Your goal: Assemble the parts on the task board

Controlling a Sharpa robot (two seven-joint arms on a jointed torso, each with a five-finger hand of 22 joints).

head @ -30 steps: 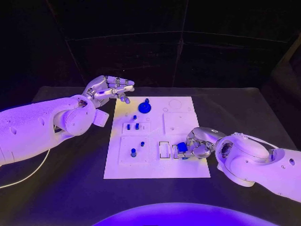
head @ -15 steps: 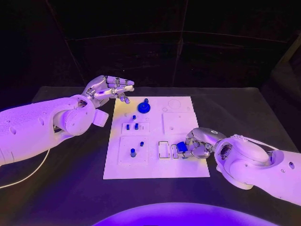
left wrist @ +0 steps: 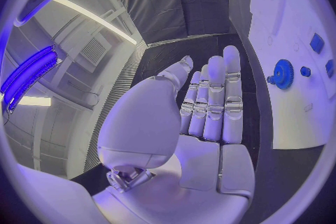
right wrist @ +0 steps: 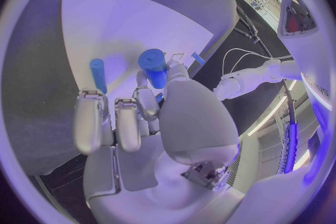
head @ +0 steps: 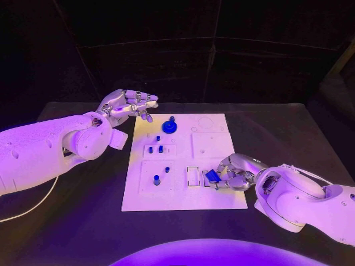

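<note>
Task board (head: 217, 197), a white plate, lies in the middle of the black table (head: 305, 133), its long edges running away from the robot, with bare black surface on all sides of it. The right hand (head: 229, 170) is over the near right part of the board, close to its right edge, and pinches a blue cylinder part (head: 212, 176) between the thumb and fingers; in the right wrist view the same part (right wrist: 153, 66) stands out above the curled fingers (right wrist: 89, 120), and a second blue peg (right wrist: 97, 74) stands on the white plate just beside them. The held part is next to 2 small rectangular slots (head: 193, 176) near the board's front, but I cannot tell if it touches the plate. The left hand (head: 130, 104) is off the board, above the table just beyond its far left corner, fingers straight and side by side in the left wrist view, holding nothing. A blue gear (head: 170, 127) sits at the far end of the board, near that hand but apart from it. Several small blue pegs (head: 155, 148) stand in the left column of the board, well apart from both hands.
</note>
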